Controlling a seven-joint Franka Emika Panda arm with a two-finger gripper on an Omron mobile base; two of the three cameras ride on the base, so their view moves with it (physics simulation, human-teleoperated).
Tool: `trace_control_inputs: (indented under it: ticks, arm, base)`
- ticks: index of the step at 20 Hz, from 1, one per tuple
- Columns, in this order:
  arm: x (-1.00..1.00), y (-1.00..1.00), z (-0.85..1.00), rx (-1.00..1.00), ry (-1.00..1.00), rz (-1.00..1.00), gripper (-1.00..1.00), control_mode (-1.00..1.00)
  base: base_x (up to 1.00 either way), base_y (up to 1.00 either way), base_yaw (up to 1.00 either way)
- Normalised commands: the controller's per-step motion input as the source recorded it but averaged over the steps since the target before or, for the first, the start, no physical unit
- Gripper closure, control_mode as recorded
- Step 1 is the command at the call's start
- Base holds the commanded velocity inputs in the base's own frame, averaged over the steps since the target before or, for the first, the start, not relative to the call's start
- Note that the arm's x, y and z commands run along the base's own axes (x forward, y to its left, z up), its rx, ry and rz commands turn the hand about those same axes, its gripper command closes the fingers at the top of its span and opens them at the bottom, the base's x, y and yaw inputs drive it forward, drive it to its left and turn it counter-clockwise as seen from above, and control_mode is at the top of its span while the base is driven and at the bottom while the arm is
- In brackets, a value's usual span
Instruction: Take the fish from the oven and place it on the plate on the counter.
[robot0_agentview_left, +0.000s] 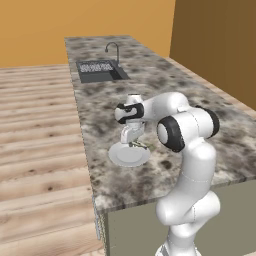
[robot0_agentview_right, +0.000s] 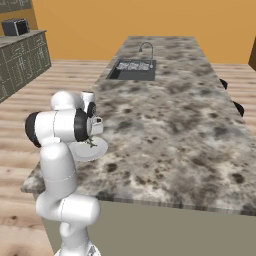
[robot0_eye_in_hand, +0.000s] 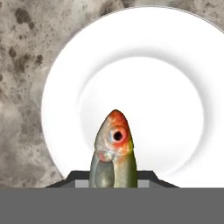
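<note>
From the left base view, the gripper (robot0_agentview_left: 135, 143) hangs at mid-frame just over the plate (robot0_agentview_left: 125, 157) on the counter (robot0_agentview_left: 165, 90).

The right base view puts the plate (robot0_agentview_right: 97, 149) left of centre, half hidden by the arm.

In the hand view, the jaws are clamped on the fish (robot0_eye_in_hand: 113, 151), head toward the plate (robot0_eye_in_hand: 131, 52); whether it touches is hard to judge.

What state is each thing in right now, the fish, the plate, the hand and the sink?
Small greenish-yellow fish: held head-first above the plate, not yet released.
Round white plate: flat on the granite counter, nothing on it.
Hand: shut on the fish.
Dark inset sink: tap upright.
</note>
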Motion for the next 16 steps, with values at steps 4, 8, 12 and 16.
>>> trace_control_inputs:
  ticks: [4, 8, 12, 16]
  arm:
    - [0.15, 0.0, -0.26, 0.01, 0.0, 0.07, 1.0, -1.0]
    - [0.18, 0.01, -0.22, 0.0, 0.0, 0.07, 1.0, -1.0]
    - [0.19, 0.08, -0.34, 0.0, 0.0, 0.04, 1.0, -1.0]
    - [0.19, 0.06, -0.23, 0.0, 0.0, 0.03, 1.0, -1.0]
  base:
    - [0.0, 0.0, 0.0]
    - [0.0, 0.0, 0.0]
    - [0.0, 0.0, 0.0]
    - [0.0, 0.0, 0.0]
